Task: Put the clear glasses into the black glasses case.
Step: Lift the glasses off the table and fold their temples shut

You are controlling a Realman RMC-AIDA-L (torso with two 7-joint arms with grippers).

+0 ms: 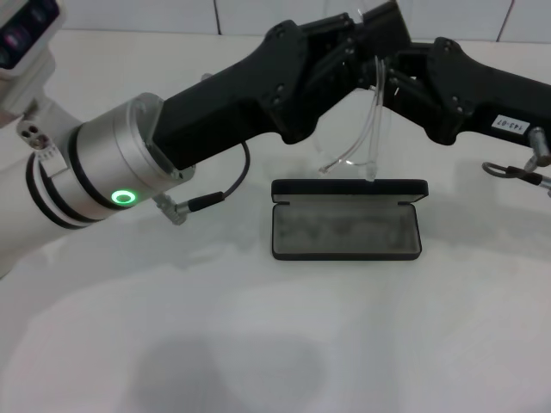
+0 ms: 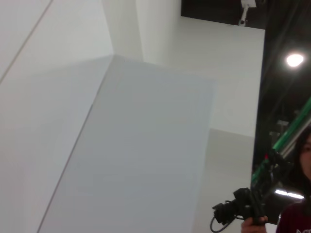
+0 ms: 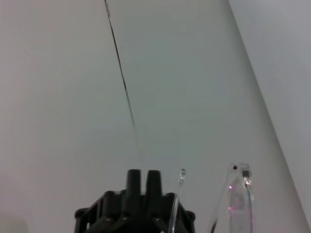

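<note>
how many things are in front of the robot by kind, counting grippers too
clear glasses: 1, held up between both grippers above the case
black glasses case: 1, lying open on the table
grippers: 2, left gripper and right gripper, both at the glasses
total: 4

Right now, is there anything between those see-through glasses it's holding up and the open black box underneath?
Nothing visible. The clear glasses hang in the air between the left hand and right hand, just behind the black glasses case, which lies open on the table with its grey lining bare.
</note>
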